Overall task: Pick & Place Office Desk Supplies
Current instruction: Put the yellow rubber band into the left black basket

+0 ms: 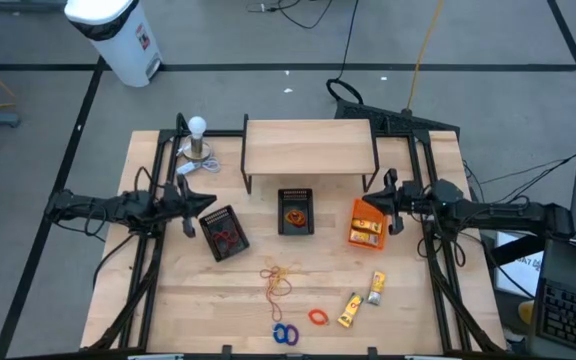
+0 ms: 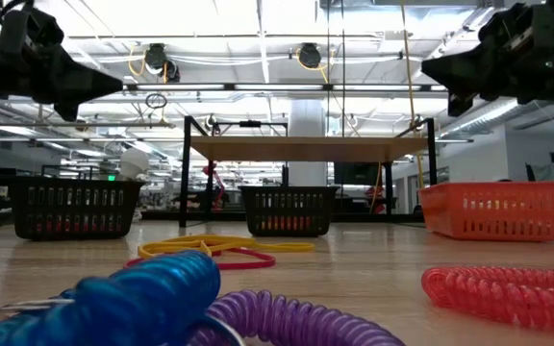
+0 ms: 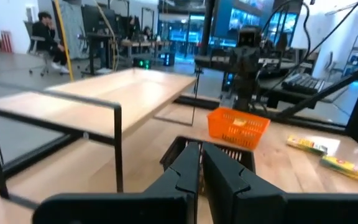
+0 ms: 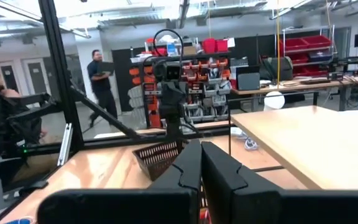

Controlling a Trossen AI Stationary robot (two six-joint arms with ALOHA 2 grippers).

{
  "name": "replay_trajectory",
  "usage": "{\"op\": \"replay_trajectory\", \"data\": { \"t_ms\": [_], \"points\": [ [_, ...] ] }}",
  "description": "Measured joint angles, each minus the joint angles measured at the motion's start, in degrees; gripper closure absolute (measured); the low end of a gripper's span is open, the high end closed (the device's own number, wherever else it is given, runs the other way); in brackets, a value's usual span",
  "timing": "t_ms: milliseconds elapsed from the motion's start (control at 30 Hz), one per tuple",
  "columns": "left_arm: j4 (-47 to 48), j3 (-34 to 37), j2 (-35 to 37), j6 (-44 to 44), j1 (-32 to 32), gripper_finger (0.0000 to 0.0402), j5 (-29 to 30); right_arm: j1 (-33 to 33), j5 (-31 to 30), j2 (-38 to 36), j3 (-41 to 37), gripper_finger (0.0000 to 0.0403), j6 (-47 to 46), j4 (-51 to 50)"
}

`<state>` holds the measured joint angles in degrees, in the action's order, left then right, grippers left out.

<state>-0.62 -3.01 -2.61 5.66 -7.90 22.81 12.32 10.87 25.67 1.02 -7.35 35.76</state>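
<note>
Several supplies lie on the near half of the table: tan and orange rubber bands (image 1: 278, 279), a blue and purple coil ring (image 1: 285, 334), an orange ring (image 1: 317, 317) and two yellow packets (image 1: 350, 309) (image 1: 376, 288). The low view shows the coils (image 2: 152, 293) (image 2: 508, 288) and bands (image 2: 221, 250) close up. My left gripper (image 1: 206, 203) is shut and empty, raised by the left black mesh bin (image 1: 223, 232). My right gripper (image 1: 375, 204) is shut and empty, raised over the orange bin (image 1: 366, 223). Both wrist views show the fingers closed together (image 3: 201, 171) (image 4: 201, 171).
A middle black mesh bin (image 1: 295, 212) holds red and orange items. A wooden shelf on black legs (image 1: 310, 148) stands at the back centre. A white bulb-shaped object (image 1: 198, 138) stands at the back left. People show in the room beyond the table (image 4: 99, 78).
</note>
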Motion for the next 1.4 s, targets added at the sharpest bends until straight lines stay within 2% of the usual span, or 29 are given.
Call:
{"op": "replay_trajectory", "data": {
  "t_ms": [133,567,800,1033,1300,1400],
  "points": [
    [3.55,0.0,-0.01,1.79,0.0,0.038,0.33,-0.04,1.73,0.02,-0.06,0.0403,0.55,0.01],
    [3.6,-0.17,0.0,5.55,0.0,0.0391,0.35,-0.04,2.75,0.06,-0.15,0.0403,0.76,0.01],
    [3.55,-5.42,-3.53,5.5,-0.63,0.0399,0.39,-0.04,2.75,0.15,-0.17,0.0403,0.53,0.7],
    [4.04,-17.1,-16.66,6.52,-2.38,0.0399,0.19,-0.04,2.71,0.17,-0.22,0.0403,0.52,0.69],
    [6.04,-32.05,-42.27,10.55,-5.07,0.0395,-0.5,-0.04,2.53,0.17,-0.22,0.0403,0.99,0.66],
    [8.9,-36.31,-50.93,11.64,-5.41,0.0393,-3.25,-0.04,2.51,0.24,-0.22,0.0403,1.56,0.18]
  ]
}}
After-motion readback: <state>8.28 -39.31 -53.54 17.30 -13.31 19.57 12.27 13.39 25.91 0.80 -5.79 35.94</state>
